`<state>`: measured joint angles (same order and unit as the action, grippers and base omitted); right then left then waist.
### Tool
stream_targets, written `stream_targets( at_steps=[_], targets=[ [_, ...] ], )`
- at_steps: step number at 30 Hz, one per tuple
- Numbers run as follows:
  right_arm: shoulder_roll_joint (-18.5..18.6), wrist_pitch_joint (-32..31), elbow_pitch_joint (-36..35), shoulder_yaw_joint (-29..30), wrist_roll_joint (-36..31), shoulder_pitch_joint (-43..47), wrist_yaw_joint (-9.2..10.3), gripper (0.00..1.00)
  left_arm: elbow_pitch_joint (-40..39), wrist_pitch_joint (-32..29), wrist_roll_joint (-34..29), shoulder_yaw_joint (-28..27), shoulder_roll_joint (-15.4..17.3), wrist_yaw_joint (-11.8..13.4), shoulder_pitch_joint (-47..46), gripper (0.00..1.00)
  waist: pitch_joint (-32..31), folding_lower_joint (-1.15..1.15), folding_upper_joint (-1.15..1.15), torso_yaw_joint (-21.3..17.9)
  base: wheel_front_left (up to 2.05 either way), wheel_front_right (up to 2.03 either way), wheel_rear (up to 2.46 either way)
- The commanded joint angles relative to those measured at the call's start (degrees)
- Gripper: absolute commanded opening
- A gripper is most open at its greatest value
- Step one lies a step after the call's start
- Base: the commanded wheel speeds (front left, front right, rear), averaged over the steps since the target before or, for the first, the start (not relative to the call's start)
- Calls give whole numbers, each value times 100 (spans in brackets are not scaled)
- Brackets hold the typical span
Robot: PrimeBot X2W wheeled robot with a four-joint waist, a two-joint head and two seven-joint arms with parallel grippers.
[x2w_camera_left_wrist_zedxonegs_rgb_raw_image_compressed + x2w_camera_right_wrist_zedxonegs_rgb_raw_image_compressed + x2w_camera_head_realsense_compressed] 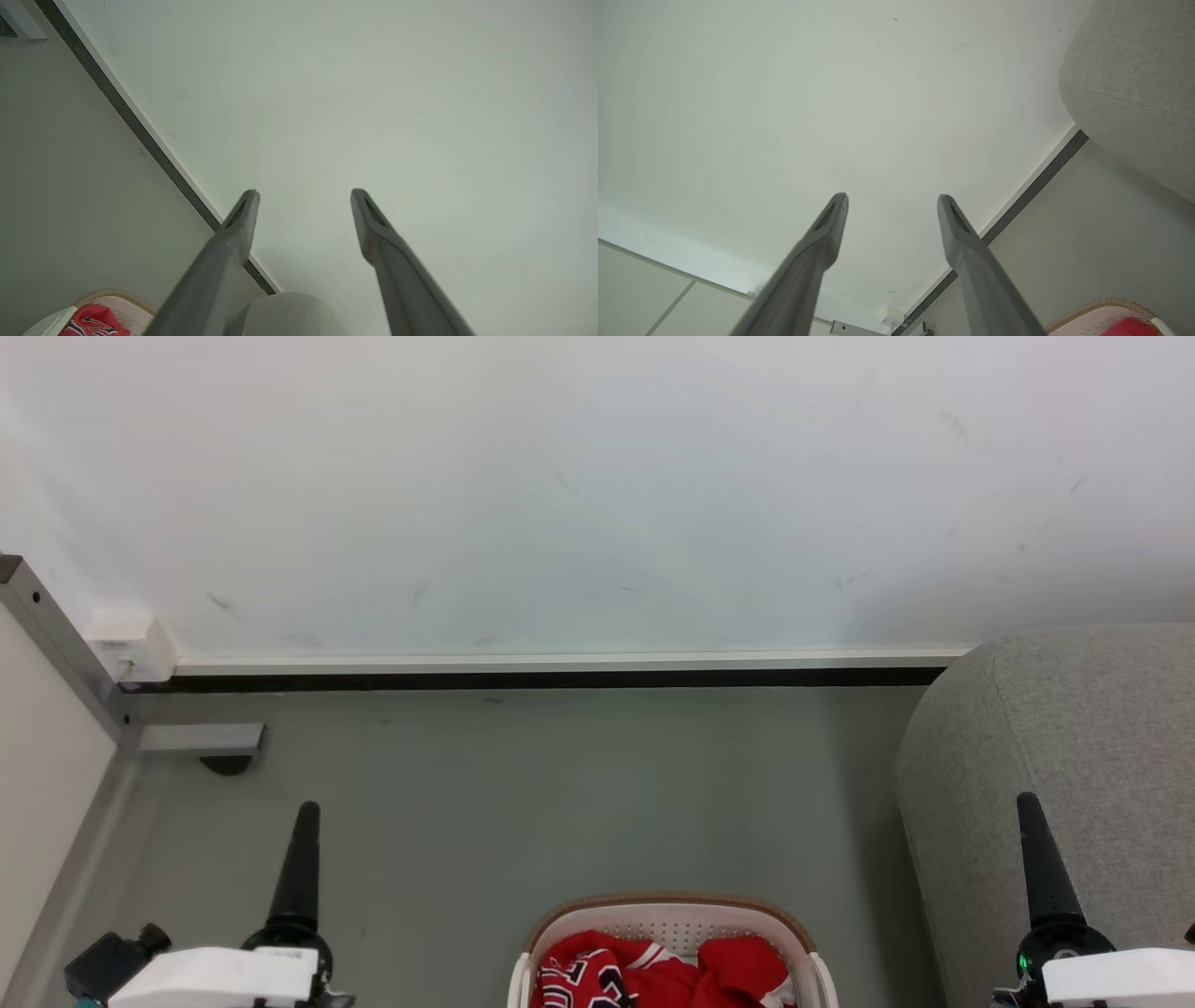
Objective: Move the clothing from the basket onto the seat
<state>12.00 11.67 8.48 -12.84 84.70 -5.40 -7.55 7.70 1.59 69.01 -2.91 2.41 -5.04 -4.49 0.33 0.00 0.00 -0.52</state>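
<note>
Right, nearest me, at six o'clock in the head view, the basket point(672, 903) sits on the floor point(560, 784) with the clothing point(653, 973) heaped inside it. It is a crumpled red pile spread roughly nine-to-three, and I can read no clear long axis. The left gripper point(303, 192) and the right gripper point(892, 198) flank the basket, both with jaws spread wide and holding nothing, fingers pointing to twelve. That is the relation I have to fix: the clothing lies behind and below the fingertips, at about four o'clock from the left gripper and eight from the right, near enough equally far from each. I judge either arm must tip down and swing inward first. The seat point(1074, 756) bulks at three o'clock, well nearer the right arm, so I would favour that side for the carry. Beyond the floor, at twelve, stands the wall point(597, 476).
</note>
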Motion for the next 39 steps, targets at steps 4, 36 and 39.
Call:
stream_targets(
  at_steps=[4,36,39],
  targets=[
    [-47,47,-21,114,-731,-138,3,100,-130,122,-713,58,50,-48,-125,100,-3,0,0,-5,0,0,0],
    [-447,186,610,289,-4768,-287,6,100,28,682,-4083,539,189,301,-42,100,-37,0,0,-44,0,0,0],
    [-481,201,675,311,-4965,-307,7,100,45,737,-4258,562,203,321,-44,100,-39,0,0,-46,0,0,0]
  ],
)
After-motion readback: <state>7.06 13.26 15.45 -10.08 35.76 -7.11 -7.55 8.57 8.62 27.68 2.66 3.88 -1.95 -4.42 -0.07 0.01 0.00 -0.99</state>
